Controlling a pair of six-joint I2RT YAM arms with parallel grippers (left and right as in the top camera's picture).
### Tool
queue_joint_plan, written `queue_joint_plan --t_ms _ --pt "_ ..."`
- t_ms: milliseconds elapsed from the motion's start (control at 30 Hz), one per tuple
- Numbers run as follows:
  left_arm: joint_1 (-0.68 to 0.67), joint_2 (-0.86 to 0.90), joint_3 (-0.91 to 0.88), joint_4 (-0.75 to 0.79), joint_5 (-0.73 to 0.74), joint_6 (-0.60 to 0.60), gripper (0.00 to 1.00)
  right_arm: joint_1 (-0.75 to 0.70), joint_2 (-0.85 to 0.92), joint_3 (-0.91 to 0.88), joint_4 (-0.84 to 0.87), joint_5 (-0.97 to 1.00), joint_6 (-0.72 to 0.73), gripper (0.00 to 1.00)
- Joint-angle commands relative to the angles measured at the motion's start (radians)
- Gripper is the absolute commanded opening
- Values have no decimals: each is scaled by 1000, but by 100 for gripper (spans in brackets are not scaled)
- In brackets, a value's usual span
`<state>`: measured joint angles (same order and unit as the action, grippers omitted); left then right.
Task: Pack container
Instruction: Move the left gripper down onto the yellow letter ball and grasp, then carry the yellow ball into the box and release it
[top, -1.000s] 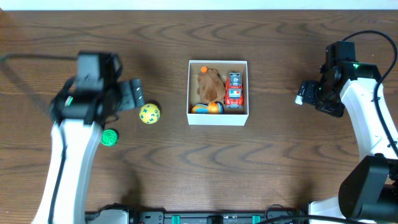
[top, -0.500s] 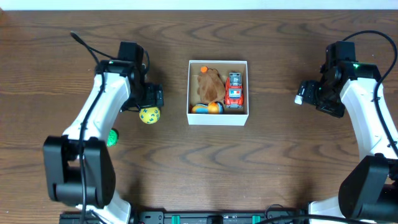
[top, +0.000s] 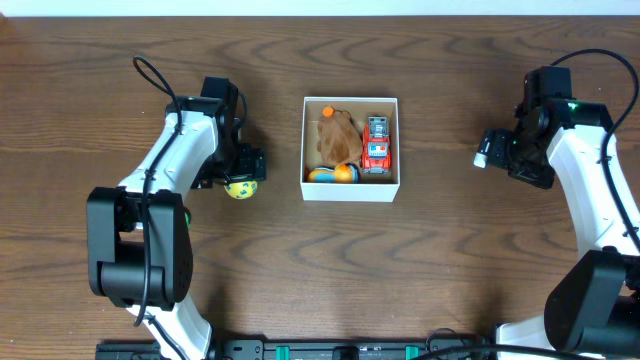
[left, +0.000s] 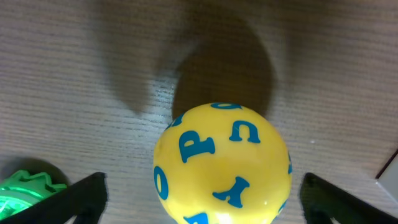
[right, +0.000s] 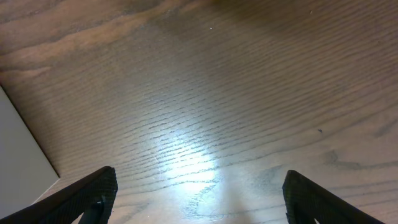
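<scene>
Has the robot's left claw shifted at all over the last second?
Yes. The left gripper has come down the picture and slightly nearer the container, from beside the yellow ball to over it.

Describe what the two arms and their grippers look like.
Both arms have white shells with black joints. A thin black cable loops off the left arm, and another runs off the right arm, which shows a small green light. The left gripper and right gripper have flat black fingers.
</scene>
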<state>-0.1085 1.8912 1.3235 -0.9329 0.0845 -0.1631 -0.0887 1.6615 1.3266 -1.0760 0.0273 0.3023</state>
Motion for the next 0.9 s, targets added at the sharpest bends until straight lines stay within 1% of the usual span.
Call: queue_joint_plan --t_ms 0,33,167,267,400,567,600,700,767,867 --pt "0 4 6 -9 10 8 87 -2 1 1 2 14 -12 87" --pt "0 4 6 -9 10 8 81 -2 1 1 2 14 -12 87" --pt "0 4 6 -9 10 8 55 -2 1 1 2 14 -12 87" --pt "-1 4 6 -10 14 8 40 -2 1 1 2 14 -12 87" --pt "-1 4 6 -14 22 8 29 -2 1 1 2 14 -12 87" --pt "-1 3 6 -27 21 8 29 -2 1 1 2 14 -12 87" --pt "-1 3 6 -28 21 8 26 -2 1 1 2 14 -12 87" --pt "-3 -5 14 -32 21 8 14 -2 1 1 1 14 -12 87" --pt "-10 -21 31 -47 21 8 8 -2 1 1 1 14 -12 87" --pt "-33 -60 75 -72 21 8 6 -2 1 1 -2 14 -12 87"
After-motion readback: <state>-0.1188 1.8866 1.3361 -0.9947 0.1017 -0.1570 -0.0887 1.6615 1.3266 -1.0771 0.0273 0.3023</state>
